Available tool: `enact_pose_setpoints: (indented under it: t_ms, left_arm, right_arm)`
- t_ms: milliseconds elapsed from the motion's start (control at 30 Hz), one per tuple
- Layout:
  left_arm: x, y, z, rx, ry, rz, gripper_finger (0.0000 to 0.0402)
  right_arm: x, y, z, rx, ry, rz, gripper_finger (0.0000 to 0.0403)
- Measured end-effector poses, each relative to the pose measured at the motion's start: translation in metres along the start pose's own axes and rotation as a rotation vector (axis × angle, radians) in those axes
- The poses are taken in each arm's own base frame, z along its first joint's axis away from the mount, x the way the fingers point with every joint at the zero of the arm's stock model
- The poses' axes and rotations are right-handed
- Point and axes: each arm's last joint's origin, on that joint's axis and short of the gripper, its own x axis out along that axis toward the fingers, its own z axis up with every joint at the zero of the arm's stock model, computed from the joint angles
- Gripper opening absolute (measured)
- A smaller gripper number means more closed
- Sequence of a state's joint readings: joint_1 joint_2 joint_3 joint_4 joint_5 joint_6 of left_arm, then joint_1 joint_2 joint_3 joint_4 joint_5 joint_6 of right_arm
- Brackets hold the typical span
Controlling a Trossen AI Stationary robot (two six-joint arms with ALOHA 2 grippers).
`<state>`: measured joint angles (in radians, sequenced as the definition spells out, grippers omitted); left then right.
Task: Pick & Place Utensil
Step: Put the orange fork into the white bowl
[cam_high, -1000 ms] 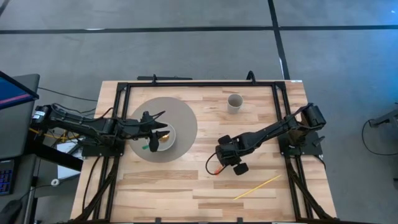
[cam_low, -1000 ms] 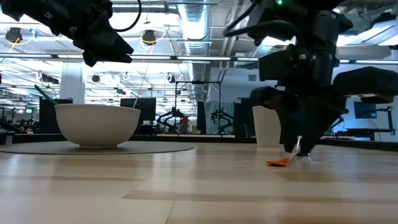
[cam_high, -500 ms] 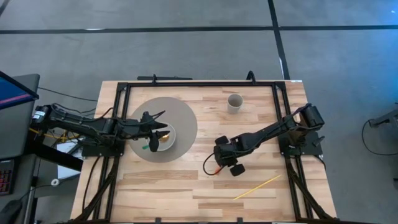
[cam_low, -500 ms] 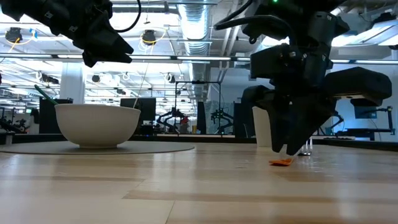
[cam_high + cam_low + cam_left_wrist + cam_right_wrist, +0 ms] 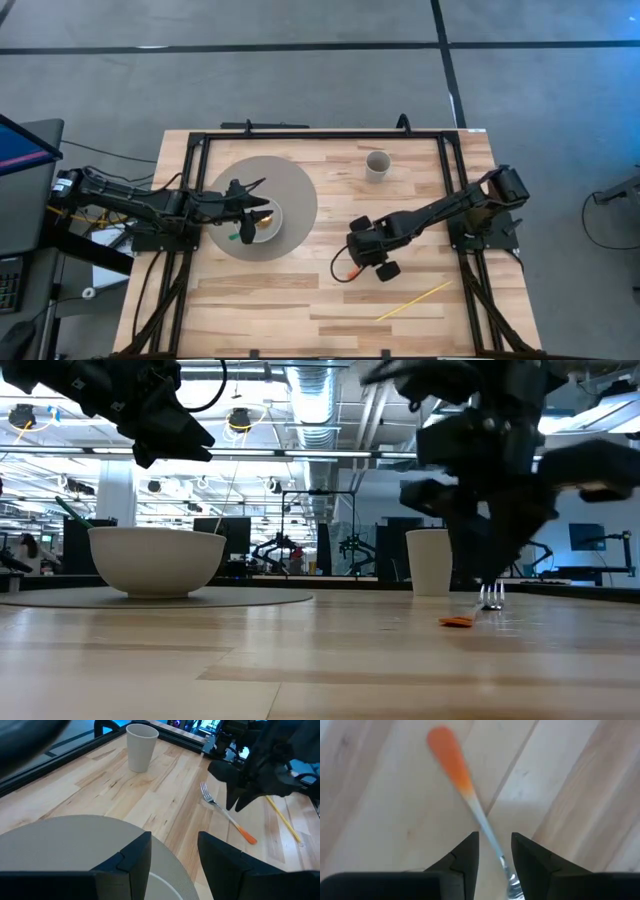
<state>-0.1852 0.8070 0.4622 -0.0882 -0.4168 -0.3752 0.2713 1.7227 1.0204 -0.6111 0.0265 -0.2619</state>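
A fork with an orange handle (image 5: 447, 755) lies flat on the wooden table; the left wrist view shows it whole (image 5: 227, 817), and its orange end shows in the high view (image 5: 352, 272). My right gripper (image 5: 494, 845) hangs just above it, pointing down, open, with one finger on each side of the silver shaft (image 5: 487, 832). It also shows in the high view (image 5: 366, 254) and, blurred, in the low view (image 5: 490, 575). My left gripper (image 5: 172, 845) is open above the white bowl (image 5: 155, 560), which stands on a round grey mat (image 5: 290, 185).
A paper cup (image 5: 377, 164) stands toward the far right of the table. A yellow stick (image 5: 413, 300) lies near the right front edge. The bowl holds a green utensil (image 5: 235, 238) and something gold-coloured (image 5: 232, 490). Black frame rails (image 5: 300, 135) border the table.
My right gripper swung a little toward the table's left edge, then back to the right, and is blurred in motion now. In the low view the fork sits slightly farther right than before. My left arm has kept still.
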Motion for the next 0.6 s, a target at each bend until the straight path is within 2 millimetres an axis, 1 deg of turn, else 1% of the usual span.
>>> enact_pose_setpoints:
  t_ms: [100,167,400,600]
  left_arm:
    - [0.000,0.000,0.000,0.000,0.000,0.000,0.0163]
    - [0.000,0.000,0.000,0.000,0.001,0.000,0.0163]
    - [0.000,0.000,0.000,0.001,0.002,0.000,0.0163]
    - [0.001,0.000,-0.001,0.003,0.006,0.002,0.0163]
  right_arm:
    - [0.009,0.003,-0.008,-0.011,0.014,0.005,0.0108]
    - [0.015,0.003,-0.006,-0.013,-0.025,-0.006,0.0108]
    - [0.032,-0.003,-0.012,0.012,-0.020,-0.008,0.0109]
    - [0.035,-0.008,-0.013,0.062,-0.014,0.005,0.0109]
